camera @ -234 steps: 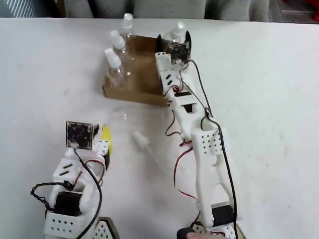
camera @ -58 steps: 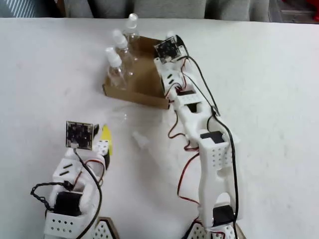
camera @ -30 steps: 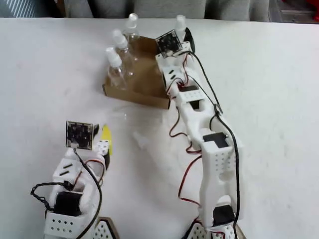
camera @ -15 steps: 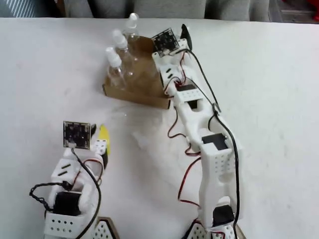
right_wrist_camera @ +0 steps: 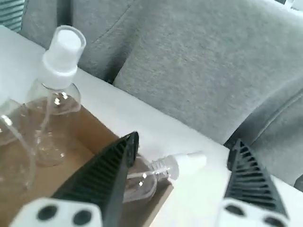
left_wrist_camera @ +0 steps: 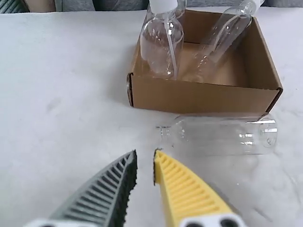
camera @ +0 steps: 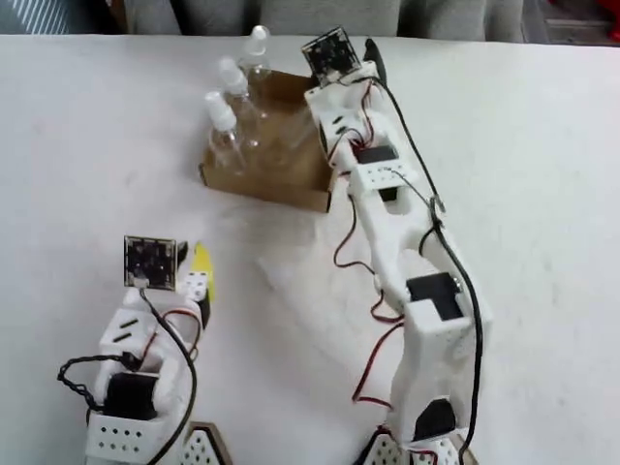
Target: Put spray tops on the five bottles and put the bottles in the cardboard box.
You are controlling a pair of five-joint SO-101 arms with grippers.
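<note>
Closest in, the left gripper (left_wrist_camera: 145,161) hovers low over the white table (camera: 542,145), its grey and yellow fingers all but together, just a thin slit between them and nothing held. Right past its tips lies a clear uncapped bottle (left_wrist_camera: 220,135) on its side, neck bare, resting just beside the front wall of the cardboard box (left_wrist_camera: 199,97). Inside the box, an upright capped bottle (left_wrist_camera: 161,40) stands at the near left corner, and a leaning bottle (left_wrist_camera: 226,35) tilts toward the far right. Up at that far right corner hangs the right gripper (right_wrist_camera: 185,141), black fingers spread wide with nothing in them; below the gap the leaning bottle's white spray top (right_wrist_camera: 187,163) pokes out over the box rim. Further along, a far upright bottle (right_wrist_camera: 54,109) stands capped.
</note>
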